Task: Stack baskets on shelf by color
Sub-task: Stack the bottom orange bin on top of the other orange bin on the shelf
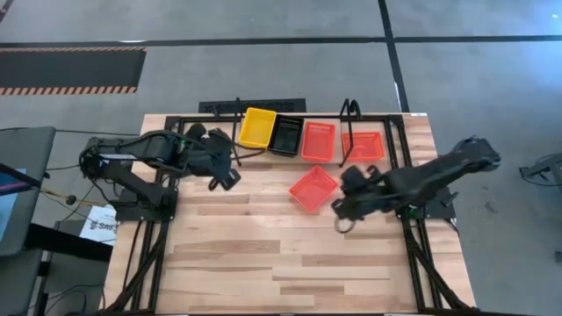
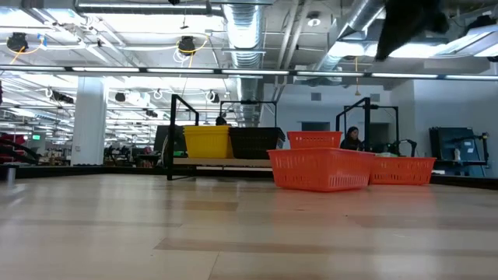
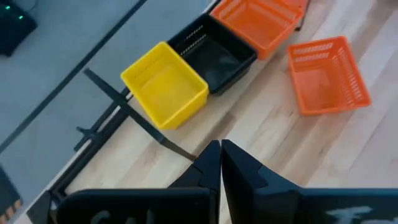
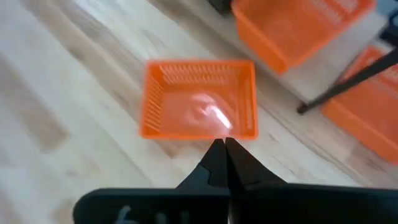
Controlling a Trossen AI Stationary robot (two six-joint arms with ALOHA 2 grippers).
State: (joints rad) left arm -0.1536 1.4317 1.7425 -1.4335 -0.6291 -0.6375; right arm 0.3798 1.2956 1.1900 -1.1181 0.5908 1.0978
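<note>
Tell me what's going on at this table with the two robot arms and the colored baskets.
The arms are sorting baskets onto a low shelf by color. A yellow basket, a black basket and an orange basket sit side by side on it. Another orange basket rests at its right end, and a loose orange basket lies on the table. The right gripper hovers shut beside that loose one. The left gripper is shut, holding nothing.

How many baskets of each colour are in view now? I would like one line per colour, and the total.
Yellow baskets: 1
Black baskets: 1
Red-orange baskets: 3, one on the shelf, one past the shelf's right hoop, one loose on the table
Total: 5
</note>
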